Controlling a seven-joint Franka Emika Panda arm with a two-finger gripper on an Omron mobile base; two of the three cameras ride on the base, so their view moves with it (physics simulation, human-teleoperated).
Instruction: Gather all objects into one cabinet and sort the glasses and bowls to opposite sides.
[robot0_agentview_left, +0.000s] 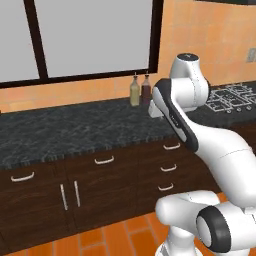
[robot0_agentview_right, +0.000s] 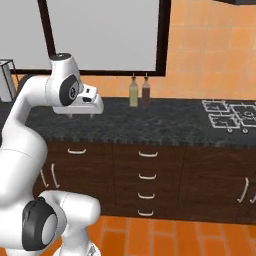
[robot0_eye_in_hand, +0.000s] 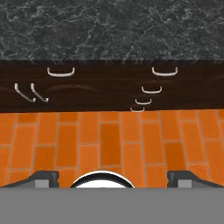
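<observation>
1. Left base view: the white Franka arm (robot0_agentview_left: 200, 150) rises from the lower right and folds over the floor in front of a black speckled countertop (robot0_agentview_left: 75, 127), its hand hidden behind the forearm. Two bottles, one yellowish (robot0_agentview_left: 134, 92) and one dark brown (robot0_agentview_left: 146, 90), stand side by side at the back of the counter against the orange tiled wall, below a large dark-framed window (robot0_agentview_left: 90, 35). A gas hob (robot0_agentview_left: 230, 97) sits at the right end. Dark wooden base cabinets (robot0_agentview_left: 90, 185) with pale curved handles run under the counter.

2. Right base view: the arm's hand (robot0_agentview_right: 82, 102) hangs level above the floor in front of the left part of the countertop, pointing down; its fingers are too small here to judge. The two bottles stand near the middle of the counter's back edge, the hob burners (robot0_agentview_right: 230, 116) at the right. A stack of four drawers (robot0_agentview_right: 146, 182) sits below.

3. Hand view: the gripper (robot0_eye_in_hand: 113, 177) looks straight down at the orange brick floor (robot0_eye_in_hand: 109, 140), its two dark fingertips (robot0_eye_in_hand: 43, 177) spread wide at opposite edges with nothing between them. Counter and drawer handles lie across the top. None of the cups or bowls, nor the wall cabinet, can be placed from these views.
</observation>
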